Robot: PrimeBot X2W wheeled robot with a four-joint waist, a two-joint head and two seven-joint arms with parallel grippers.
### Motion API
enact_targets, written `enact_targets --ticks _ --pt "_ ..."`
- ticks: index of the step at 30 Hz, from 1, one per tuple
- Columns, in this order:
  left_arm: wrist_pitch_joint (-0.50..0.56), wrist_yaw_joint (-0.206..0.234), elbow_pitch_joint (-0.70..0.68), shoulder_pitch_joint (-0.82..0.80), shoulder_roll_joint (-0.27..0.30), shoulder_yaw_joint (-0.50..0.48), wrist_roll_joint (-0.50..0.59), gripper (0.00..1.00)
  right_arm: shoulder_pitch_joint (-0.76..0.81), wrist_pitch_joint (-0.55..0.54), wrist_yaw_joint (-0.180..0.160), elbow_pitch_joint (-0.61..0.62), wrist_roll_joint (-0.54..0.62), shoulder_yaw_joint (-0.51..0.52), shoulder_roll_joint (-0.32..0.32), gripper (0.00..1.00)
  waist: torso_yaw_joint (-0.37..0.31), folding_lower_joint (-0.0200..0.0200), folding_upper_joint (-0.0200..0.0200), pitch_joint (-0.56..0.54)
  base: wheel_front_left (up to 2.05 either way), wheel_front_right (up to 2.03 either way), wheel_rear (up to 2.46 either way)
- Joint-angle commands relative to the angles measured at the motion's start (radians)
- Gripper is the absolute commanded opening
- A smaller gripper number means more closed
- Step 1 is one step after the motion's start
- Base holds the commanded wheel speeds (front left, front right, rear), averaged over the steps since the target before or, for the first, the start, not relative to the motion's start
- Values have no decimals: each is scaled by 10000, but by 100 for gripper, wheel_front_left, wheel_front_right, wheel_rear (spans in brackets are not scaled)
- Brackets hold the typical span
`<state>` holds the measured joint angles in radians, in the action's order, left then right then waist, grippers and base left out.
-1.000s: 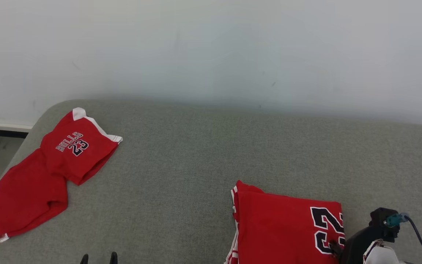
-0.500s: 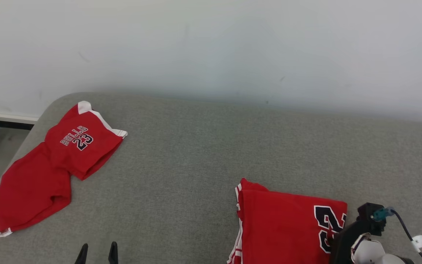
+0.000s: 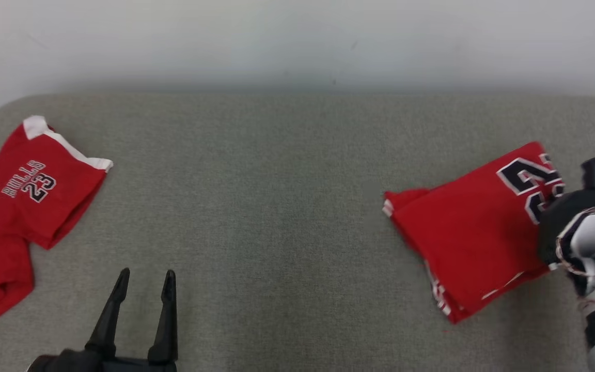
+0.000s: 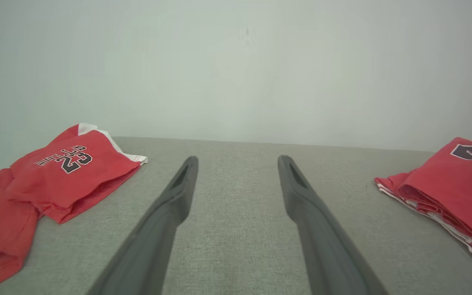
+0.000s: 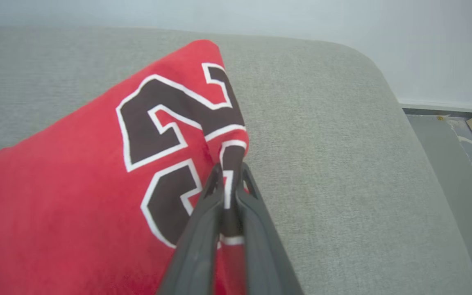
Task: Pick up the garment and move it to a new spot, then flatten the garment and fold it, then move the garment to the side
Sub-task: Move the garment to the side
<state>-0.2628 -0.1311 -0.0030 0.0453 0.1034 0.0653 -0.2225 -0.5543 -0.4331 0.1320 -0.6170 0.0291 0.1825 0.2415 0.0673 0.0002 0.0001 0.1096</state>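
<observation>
Subject: folded red jersey with black numerals edged in white (image 5: 96, 184), a compact rectangle with stacked layers showing along its far-left edge.
Right gripper (image 5: 230, 176): clamped on the jersey's right edge, both dark fingers pressed together with a fold of numeral-printed fabric pinched between them.
Jersey position: spreads away to the left of the right gripper and ahead of it. The pinched edge looks slightly raised, and the rest appears to lie on the grey woven cushion surface (image 3: 277, 206) (whether it bears full weight there cannot be told).
Left gripper (image 3: 145, 273): fingers spread apart, nothing between them, held well above bare cushion well apart from the jersey.
Other item: red shorts printed "BULLS 23" with white trim (image 3: 24, 206), lying loose and unfolded off to the left of the left gripper, untouched.
Surroundings: the rounded end of the cushion lies just to the right of the right gripper, with the grey floor (image 5: 445, 164) beyond it.
Work done, as judged: relocating, flattening and folding appear complete, given the tidy layered shape.
Step in hand, as judged: the final move to the side, with the right gripper hauling by one edge.
Work left: settle the jersey flat short of the cushion's end, then release.
Risk: a one-edge pinch may let the layers slide apart.
</observation>
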Motion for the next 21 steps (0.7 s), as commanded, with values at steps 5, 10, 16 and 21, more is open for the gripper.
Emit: enact_targets --ticks 5,10,16,21 --pt "-29 14 -495 -705 364 277 89 100 -739 524 -20 -170 405 1124 828 0 -1386 -2 -1 2342 0 0 0" --pt "-31 16 -903 -1044 673 642 159 100 -1098 1423 -20 -218 886 2315 1566 0 -1523 -2 -1 3080 0 0 0" --pt "121 16 -1229 -1366 1108 859 95 100 -1687 2979 -20 -590 1398 3313 1882 0 -1711 -2 -1 3718 0 0 0" --pt "252 26 -1415 -1513 1306 932 133 100 -2105 3998 -20 -843 2062 3678 1814 0 -1935 -2 -1 4061 0 0 0"
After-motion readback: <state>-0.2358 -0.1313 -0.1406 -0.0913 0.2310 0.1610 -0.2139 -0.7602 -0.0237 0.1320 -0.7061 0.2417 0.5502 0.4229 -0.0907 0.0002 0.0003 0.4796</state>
